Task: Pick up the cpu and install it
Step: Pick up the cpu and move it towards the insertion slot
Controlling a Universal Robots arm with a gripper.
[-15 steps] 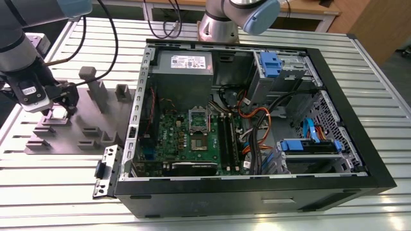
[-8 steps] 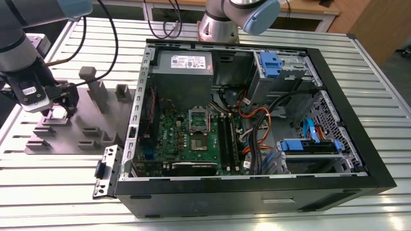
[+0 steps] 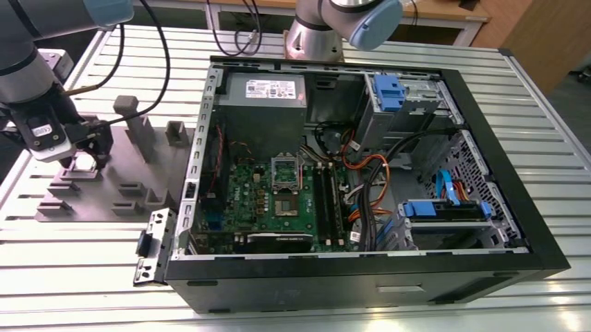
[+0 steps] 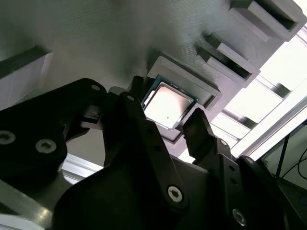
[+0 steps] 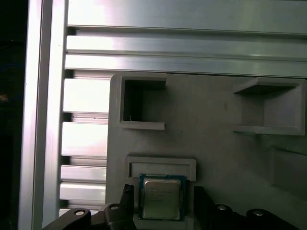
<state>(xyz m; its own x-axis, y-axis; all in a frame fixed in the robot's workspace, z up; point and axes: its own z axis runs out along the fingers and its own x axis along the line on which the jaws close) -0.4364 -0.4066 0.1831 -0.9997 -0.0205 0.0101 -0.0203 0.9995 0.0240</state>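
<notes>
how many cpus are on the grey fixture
1: the cpu lies in a shallow pocket of the grey fixture, between the fingers of the open hand. Pockets behind the arm may hide more.

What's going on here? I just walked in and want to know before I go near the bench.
A robot arm is working on picking up the cpu to install it. The chip lies flat in a shallow pocket of the grey fixture plate, beside the open computer case. The gripper is down over it, open, with one jaw on each side of the chip and a gap visible on both sides in the first wrist view. The cpu has not been lifted, and the motherboard sits in the case.
</notes>
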